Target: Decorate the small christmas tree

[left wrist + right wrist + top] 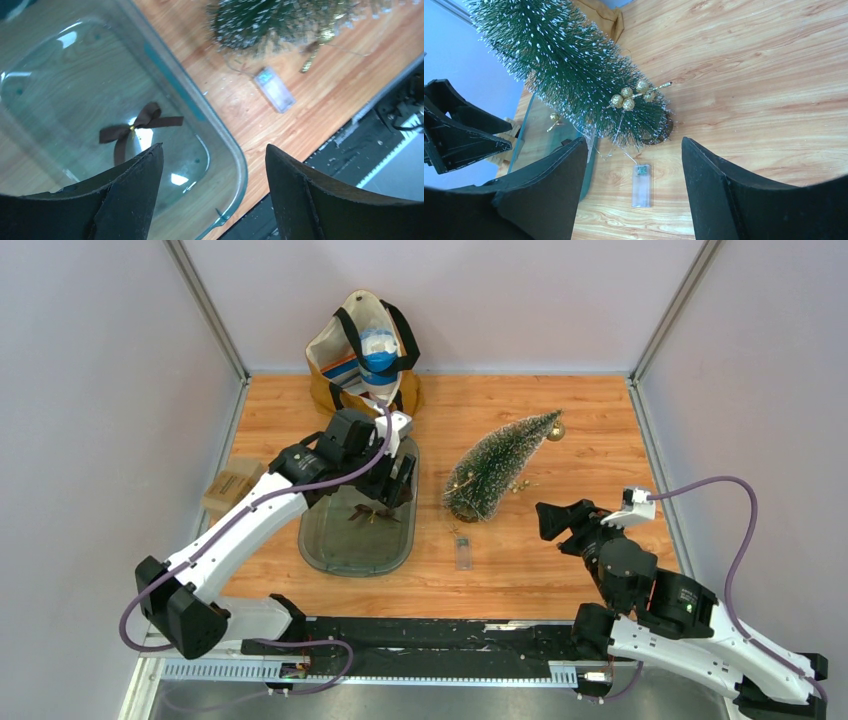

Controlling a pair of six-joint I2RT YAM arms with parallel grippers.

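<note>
left claw (395, 480) (214, 150): fingers wide apart, nothing between them. arm stretched forward from its base, wrist bent down over the far end of a clear tray (330, 550) (225, 130).
- under the claw, just off its left fingertip: brown ribbon bow (368, 515) (142, 122), lying on the tray floor.
- left of the arm: cardboard box (232, 485), label too small to read.
- beyond the claw: open bag (362, 350), print on its contents not legible.

right claw (548, 518) (634, 142): fingers apart, empty. arm folded low, wrist pointing toward the tree.
- ahead of this claw: tree (500, 468) (569, 70) (260, 20), standing on its base on the table (560, 580), leaning to the right; gold berries (629, 98) sit in its needles, and a gold ball (555, 431) is at its tip.
- between the two claws, just off the tree's base: clear battery box (462, 553) (274, 90) (642, 186), with no writing legible.
</note>
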